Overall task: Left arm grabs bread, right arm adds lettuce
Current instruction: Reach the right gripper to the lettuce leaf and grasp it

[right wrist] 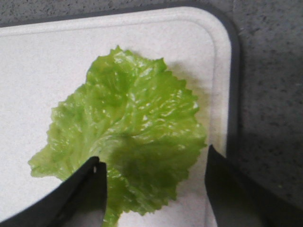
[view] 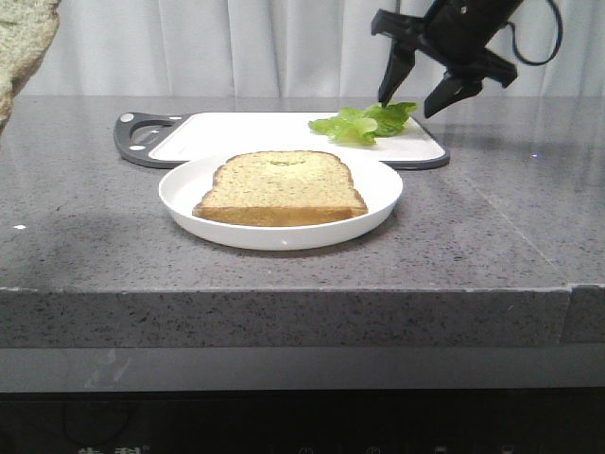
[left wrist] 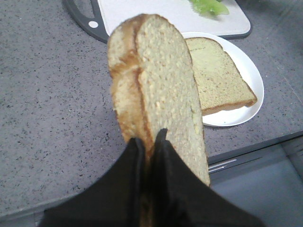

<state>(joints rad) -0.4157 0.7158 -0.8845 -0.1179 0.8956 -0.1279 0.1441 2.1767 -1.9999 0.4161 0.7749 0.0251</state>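
Observation:
My left gripper (left wrist: 149, 139) is shut on the crust edge of the bread (left wrist: 158, 80), a thick toast slice with a pale speckled face, and holds it up on edge above the counter. This bread also shows at the top left corner of the front view (view: 21, 43); the left gripper itself is out of that view. The lettuce (view: 364, 123) lies on the right part of the white cutting board (view: 255, 128). My right gripper (view: 408, 106) is open just above it. In the right wrist view the fingers straddle the near edge of the lettuce (right wrist: 132, 123), gripper (right wrist: 154, 156) empty.
A white plate (view: 180, 203) stands in front of the board and holds a second slice with a plain face (view: 281, 184); both show in the left wrist view, plate (left wrist: 251, 75). The board has a dark grey rim and handle (view: 137, 137). The counter's front edge is close.

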